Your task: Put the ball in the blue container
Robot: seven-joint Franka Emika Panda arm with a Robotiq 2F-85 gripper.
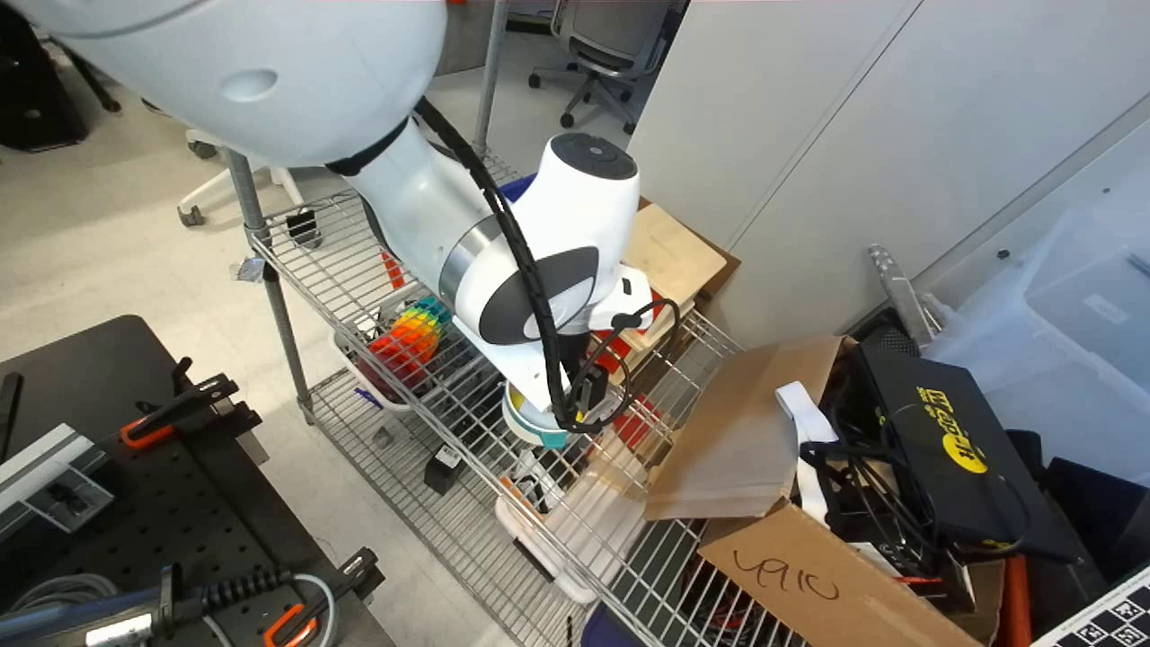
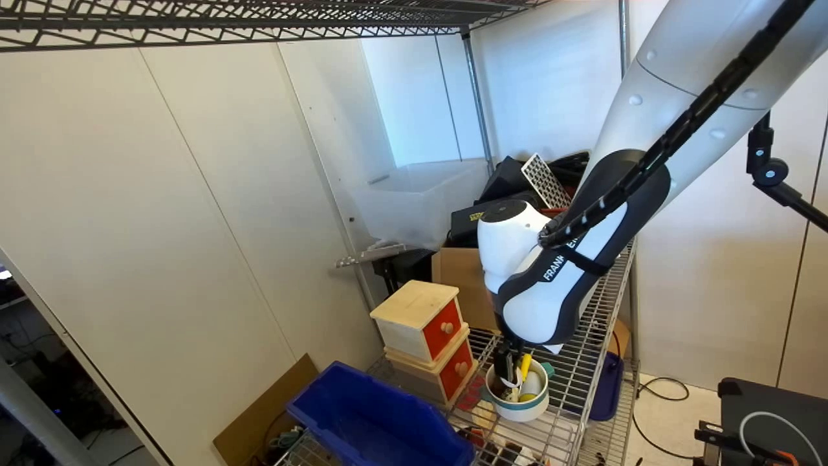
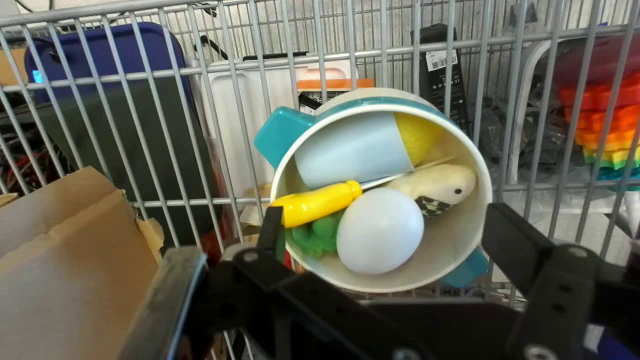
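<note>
A white, slightly egg-shaped ball (image 3: 380,231) lies in a cream and teal pot (image 3: 452,250) in the wrist view. A yellow-handled tool (image 3: 315,204), a pale blue cup (image 3: 352,150) with a yellow rounded thing (image 3: 416,137) at its mouth, a bird figure (image 3: 440,185) and a green toy (image 3: 317,235) share the pot. My gripper (image 3: 384,225) is open, with its fingers apart on either side of the ball and nothing held. In an exterior view it points down at the pot (image 2: 525,411). The blue container (image 2: 381,421) stands apart from the pot; the arm mostly hides it in the exterior view (image 1: 518,187).
A red-and-wood drawer box (image 2: 420,323) stands between the blue container and the wall. An open cardboard box (image 1: 800,575) with cables and black gear lies on the same wire shelf (image 1: 665,530). A dark upper rack (image 2: 259,32) hangs overhead.
</note>
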